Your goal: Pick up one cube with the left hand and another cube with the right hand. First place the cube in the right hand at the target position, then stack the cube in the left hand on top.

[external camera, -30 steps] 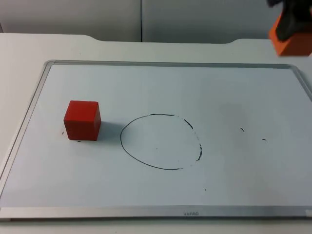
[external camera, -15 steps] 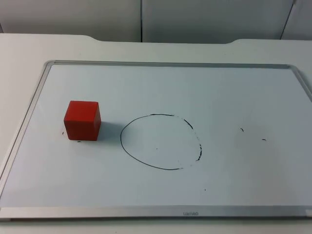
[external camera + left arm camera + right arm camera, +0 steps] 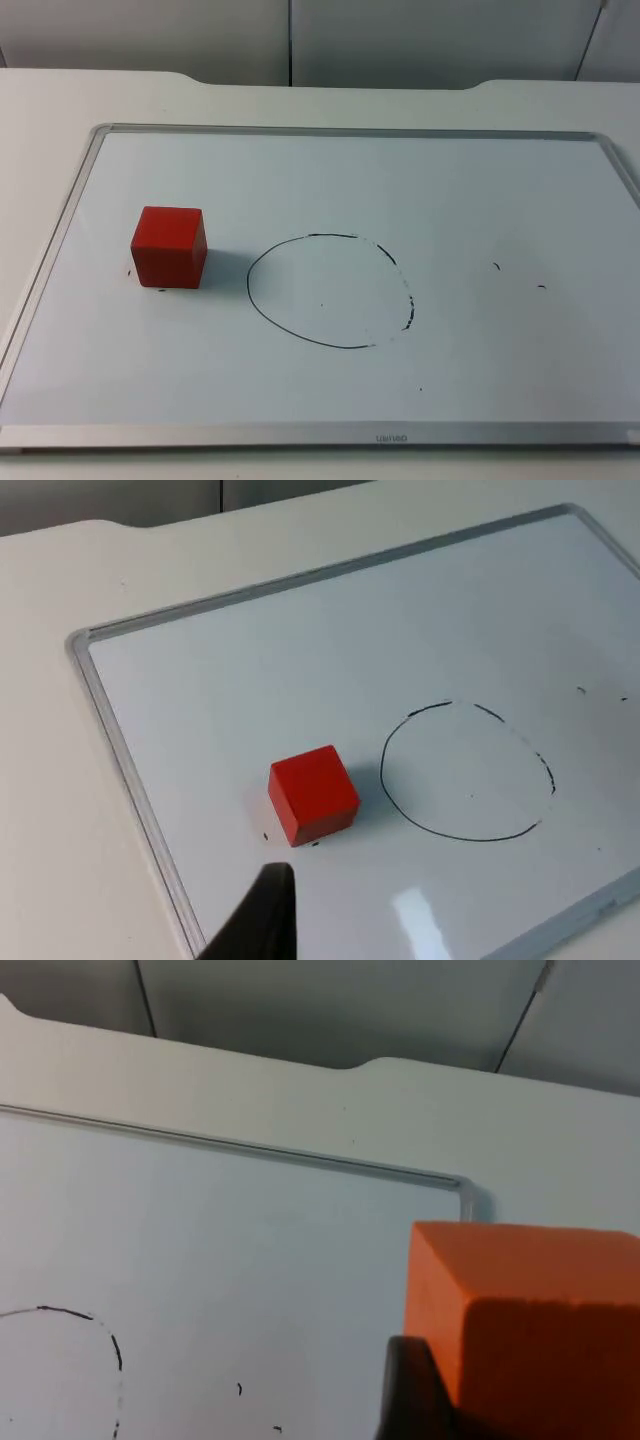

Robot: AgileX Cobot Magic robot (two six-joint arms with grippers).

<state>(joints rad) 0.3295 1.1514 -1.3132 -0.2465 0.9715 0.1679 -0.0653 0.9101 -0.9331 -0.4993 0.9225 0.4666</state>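
A whiteboard [image 3: 340, 170] with a grey metal frame is laid flat on the white table [image 3: 60, 95]. A red cube [image 3: 169, 246] is seated on the board near its left edge, about midway between the far and near sides, upright and square to the frame. A hand-drawn black circle [image 3: 330, 291] is marked near the middle of the board, just beside the red cube on its right, and the two are not touching. Nothing is placed inside the circle.

In the right wrist view an orange cube [image 3: 525, 1325] is held by the right tool [image 3: 450, 1400], lifted off the board, with a black fingertip [image 3: 410, 1395] pressed against its side; the board's far right corner [image 3: 468, 1192] is seen beyond it.

In the left wrist view one black fingertip [image 3: 262, 920] of the left tool is recorded above the board's near left corner area, apart from the red cube [image 3: 313, 794]. Whether that tool is wide or narrow cannot be told.
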